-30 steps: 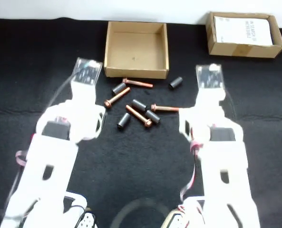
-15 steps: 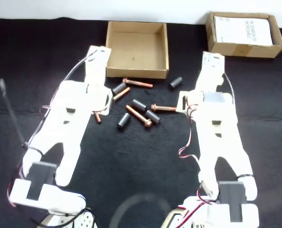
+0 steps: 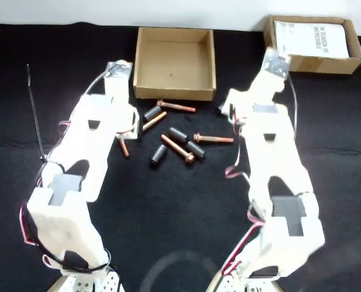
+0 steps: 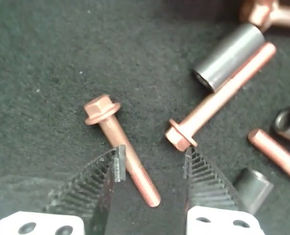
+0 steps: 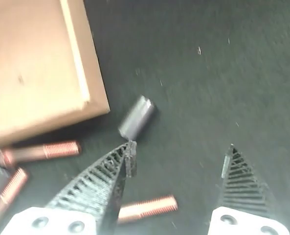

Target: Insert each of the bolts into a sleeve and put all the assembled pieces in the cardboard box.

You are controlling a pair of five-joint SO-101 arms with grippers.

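Note:
Several copper bolts and dark sleeves lie loose on the black cloth in front of the open cardboard box (image 3: 174, 93). My left gripper (image 4: 152, 159) is open and hangs low over one bolt (image 4: 120, 147), whose threaded shank lies between the fingertips. A second bolt (image 4: 218, 98) and a sleeve (image 4: 228, 56) lie just beyond it. My right gripper (image 5: 179, 159) is open above the cloth, beside the box's corner (image 5: 37, 63). A lone sleeve (image 5: 137, 116) lies just past one fingertip. In the high view the left arm's bolt (image 3: 124, 146) sits apart from the pile.
A second cardboard box (image 3: 314, 61) holding a printed sheet stands at the back right. More bolts (image 3: 178, 148) and sleeves (image 3: 158, 154) lie scattered between the two arms. Black cloth covers the table around both arms.
Both arms were already stretched forward toward the parts and have moved lower. The left gripper came down over a bolt; the right gripper moved toward the lone sleeve by the box.

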